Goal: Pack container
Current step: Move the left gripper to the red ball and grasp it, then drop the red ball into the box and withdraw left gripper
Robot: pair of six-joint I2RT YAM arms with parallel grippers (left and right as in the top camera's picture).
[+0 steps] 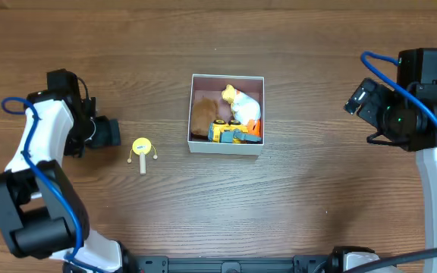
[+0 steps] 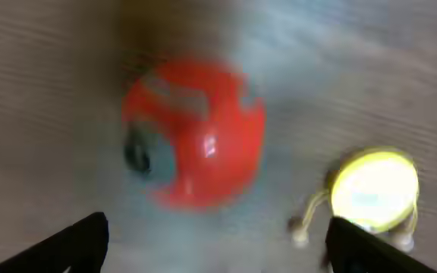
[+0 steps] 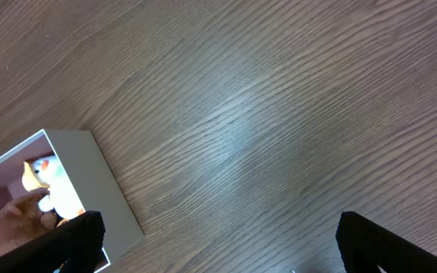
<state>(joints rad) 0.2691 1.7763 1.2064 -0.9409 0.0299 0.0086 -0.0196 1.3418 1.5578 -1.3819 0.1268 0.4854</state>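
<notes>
The container (image 1: 224, 148), a square white box with a pink inside, stands mid-table. It holds a brown toy (image 1: 202, 115), a white and yellow toy (image 1: 243, 104) and a yellow and orange vehicle (image 1: 235, 133). A yellow drum toy (image 1: 142, 148) lies on the table left of it. My left gripper (image 1: 109, 133) is open just left of the drum. In the blurred left wrist view, a red round toy (image 2: 192, 140) and the drum (image 2: 374, 189) lie ahead of the open fingers (image 2: 218, 246). My right gripper (image 1: 357, 99) is open and empty, far right of the container; the container's corner (image 3: 89, 174) shows in the right wrist view, beside the fingers (image 3: 218, 243).
The table is dark wood (image 1: 317, 189). The red toy does not show in the overhead view; the left gripper covers that spot. Blue cables run along both arms.
</notes>
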